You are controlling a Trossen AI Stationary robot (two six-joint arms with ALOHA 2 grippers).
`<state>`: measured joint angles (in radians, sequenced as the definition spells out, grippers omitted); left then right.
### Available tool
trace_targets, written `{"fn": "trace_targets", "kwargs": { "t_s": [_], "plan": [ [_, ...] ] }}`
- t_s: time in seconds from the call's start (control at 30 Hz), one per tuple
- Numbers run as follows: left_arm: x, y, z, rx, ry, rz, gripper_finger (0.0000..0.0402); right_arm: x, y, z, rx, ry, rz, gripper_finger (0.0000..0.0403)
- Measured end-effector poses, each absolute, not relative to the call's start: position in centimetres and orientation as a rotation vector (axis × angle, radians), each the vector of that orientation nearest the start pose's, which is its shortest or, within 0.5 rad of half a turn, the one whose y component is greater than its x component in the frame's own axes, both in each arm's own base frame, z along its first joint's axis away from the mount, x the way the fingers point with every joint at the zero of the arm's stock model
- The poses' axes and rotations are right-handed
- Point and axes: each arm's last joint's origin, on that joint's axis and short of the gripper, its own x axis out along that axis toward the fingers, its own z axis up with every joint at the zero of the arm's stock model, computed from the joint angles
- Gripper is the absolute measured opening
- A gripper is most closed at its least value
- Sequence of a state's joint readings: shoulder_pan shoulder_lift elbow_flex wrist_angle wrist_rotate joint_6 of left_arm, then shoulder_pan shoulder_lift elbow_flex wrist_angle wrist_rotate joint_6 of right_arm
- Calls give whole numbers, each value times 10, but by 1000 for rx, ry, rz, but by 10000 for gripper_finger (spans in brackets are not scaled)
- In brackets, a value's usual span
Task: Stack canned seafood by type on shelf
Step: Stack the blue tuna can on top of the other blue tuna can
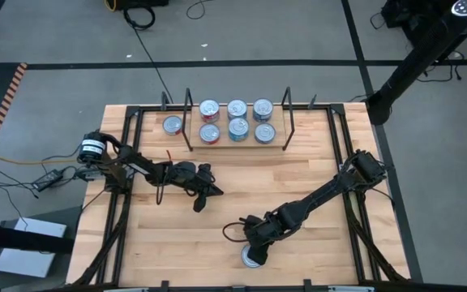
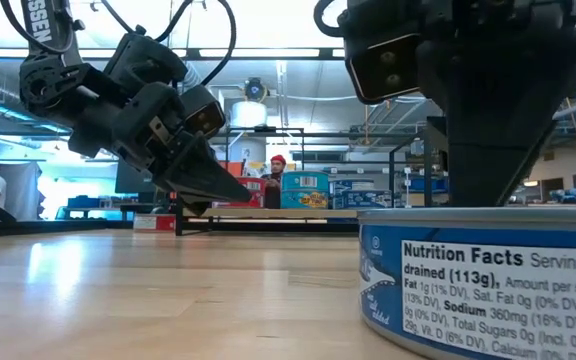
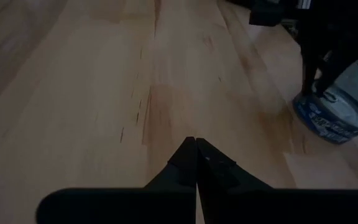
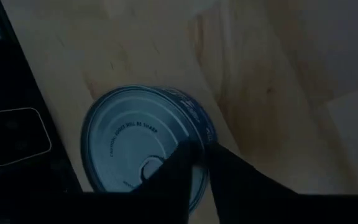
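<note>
Six tins sit on the shelf (image 1: pixel 237 143) in two rows; a seventh tin (image 1: pixel 173 125) stands just outside its end frame. The right gripper (image 1: pixel 254 253) pinches the rim of a blue-labelled tin (image 4: pixel 145 146) at the table's near edge. The left gripper (image 1: pixel 201 201), fingers closed and empty, hovers mid-table.

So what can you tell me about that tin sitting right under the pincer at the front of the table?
The tin is small, flat and round, with a shiny metal lid carrying a pull ring and a blue side label printed with nutrition facts. It sits upright on the wooden table near the front edge, apart from the tins on the shelf. The right pincer straddles its rim, one finger on the lid, one outside.
</note>
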<state>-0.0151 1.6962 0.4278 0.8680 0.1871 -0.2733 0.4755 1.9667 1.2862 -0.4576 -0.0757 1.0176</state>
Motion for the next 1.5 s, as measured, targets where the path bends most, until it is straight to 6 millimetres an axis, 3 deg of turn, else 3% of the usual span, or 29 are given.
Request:
{"fn": "trace_targets", "kwargs": {
  "t_s": [0.17,0.33,0.63,0.97,1.13,1.3,1.5],
  "plan": [
    [272,-10,112,-327,424,-141,3,349,172,154,664,1242,-151,7],
    [272,-10,113,-351,422,-136,3,348,153,158,687,1263,-266,9],
    [272,-9,113,-392,411,-98,3,341,98,157,817,1411,-607,4],
    [274,-8,117,-388,366,-66,3,353,77,167,972,1295,-595,8],
    [275,-7,120,-382,328,-40,3,348,68,189,915,1271,-507,35],
    [275,-6,120,-376,321,0,3,339,63,209,815,1261,-424,94],
    [277,-5,124,-374,281,-1,3,328,78,224,650,1265,-274,147]
  ]
}}
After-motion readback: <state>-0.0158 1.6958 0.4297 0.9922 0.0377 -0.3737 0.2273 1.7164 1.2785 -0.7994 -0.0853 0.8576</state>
